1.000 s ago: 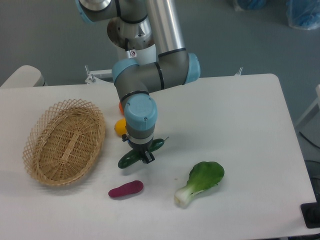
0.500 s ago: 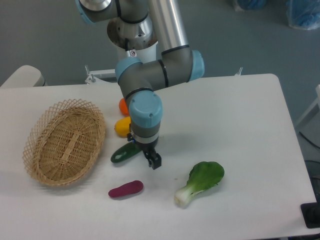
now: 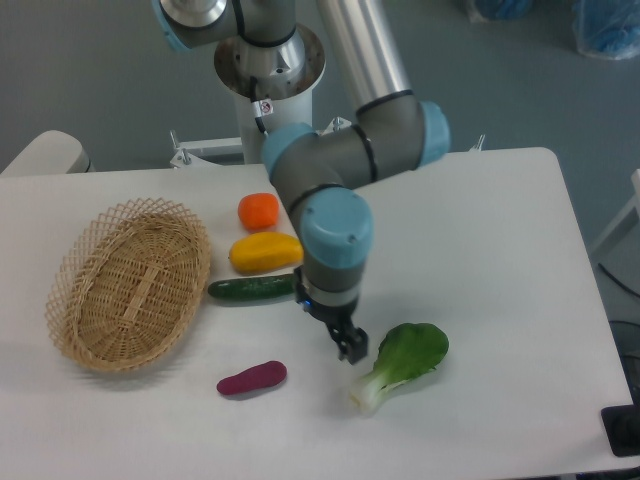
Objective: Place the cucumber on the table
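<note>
Evidently the placement is done: the cucumber (image 3: 252, 289) lies flat on the table (image 3: 480, 230), free of the arm, just right of the wicker basket (image 3: 130, 282) and touching or nearly touching the near side of the yellow fruit (image 3: 264, 252). An orange fruit (image 3: 259, 210) sits farther back. The gripper (image 3: 349, 344) hangs to the right of the cucumber, beside the bok choy (image 3: 403, 361), holding nothing; how wide its jaws stand cannot be told. A purple sweet potato (image 3: 252, 378) lies nearer. Judged remaining: only clearing the arm away.
</note>
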Available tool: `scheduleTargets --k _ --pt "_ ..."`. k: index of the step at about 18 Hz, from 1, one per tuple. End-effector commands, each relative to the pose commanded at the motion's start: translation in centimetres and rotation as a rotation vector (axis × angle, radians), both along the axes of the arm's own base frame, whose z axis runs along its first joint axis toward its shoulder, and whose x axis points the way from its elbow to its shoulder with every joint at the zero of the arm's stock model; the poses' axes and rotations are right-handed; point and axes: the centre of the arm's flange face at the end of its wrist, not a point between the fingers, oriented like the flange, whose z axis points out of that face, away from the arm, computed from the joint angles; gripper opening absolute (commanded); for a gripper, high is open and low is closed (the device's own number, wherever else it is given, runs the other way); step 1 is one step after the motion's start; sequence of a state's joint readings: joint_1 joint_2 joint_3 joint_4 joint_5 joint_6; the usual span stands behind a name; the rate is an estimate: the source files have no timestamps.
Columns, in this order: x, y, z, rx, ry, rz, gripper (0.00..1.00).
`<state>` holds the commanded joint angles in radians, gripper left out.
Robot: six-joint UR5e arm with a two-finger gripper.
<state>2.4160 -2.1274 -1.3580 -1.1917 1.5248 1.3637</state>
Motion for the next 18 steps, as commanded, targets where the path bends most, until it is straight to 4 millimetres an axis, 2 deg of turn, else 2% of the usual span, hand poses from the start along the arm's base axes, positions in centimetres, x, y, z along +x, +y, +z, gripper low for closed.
scheduleTargets --k 3,8,11,15,18 --pt "-2.6 0.8 0.3 0.014 0.016 0.014 1.00" --pt "-6.6 0.5 0.3 0.008 0.012 -0.020 1.00" --pt "-8.9 1.0 0.2 0.027 0.017 -0.008 1.00" --pt "-10.8 1.0 -0.7 0.025 0.015 -0.033 1.00" --pt "-11.4 0.9 -1.3 0.018 0.018 -0.051 1.00"
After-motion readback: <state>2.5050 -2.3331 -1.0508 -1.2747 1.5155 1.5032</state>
